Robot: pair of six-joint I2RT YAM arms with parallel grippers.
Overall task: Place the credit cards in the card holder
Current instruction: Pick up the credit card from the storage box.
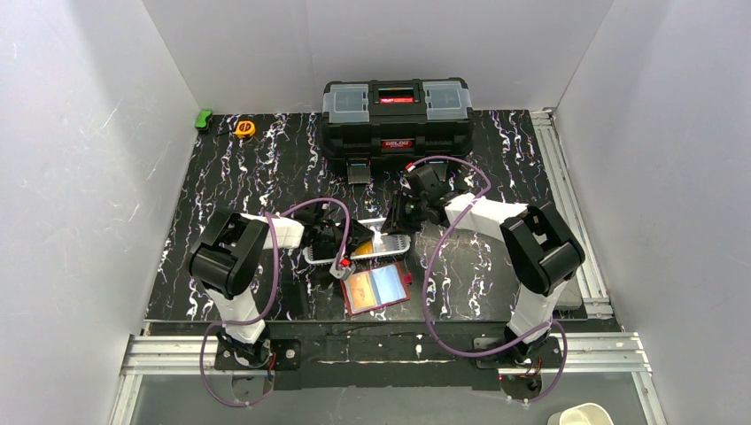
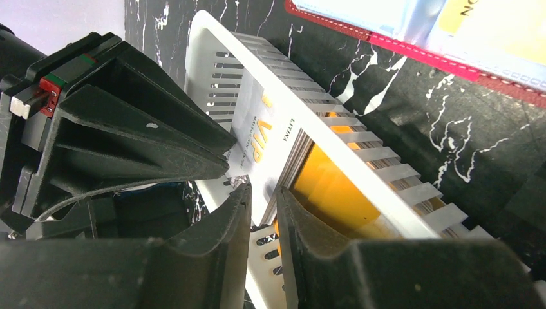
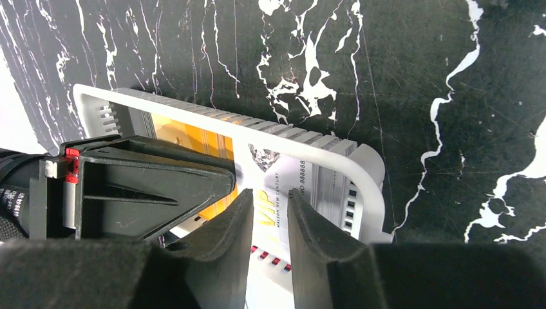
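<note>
While at one basket (image 3: pixel 373 187), two tools (image 2: pixel 263 193) (image 3: pixel 269 196).

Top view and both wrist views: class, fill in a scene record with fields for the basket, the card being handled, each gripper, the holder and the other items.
basket: white, slotted, mid-table
VIP card: white, tilted up in the basket
left gripper: at the basket; jaws narrowly apart at the VIP card's corner; grip unclear
right gripper: jaws narrowly apart over the VIP card's face; grip unclear
holder: red, open, nearer than the basket; holds an orange card and a blue card
other: toolbox at back; tape measure and green item back left
</note>
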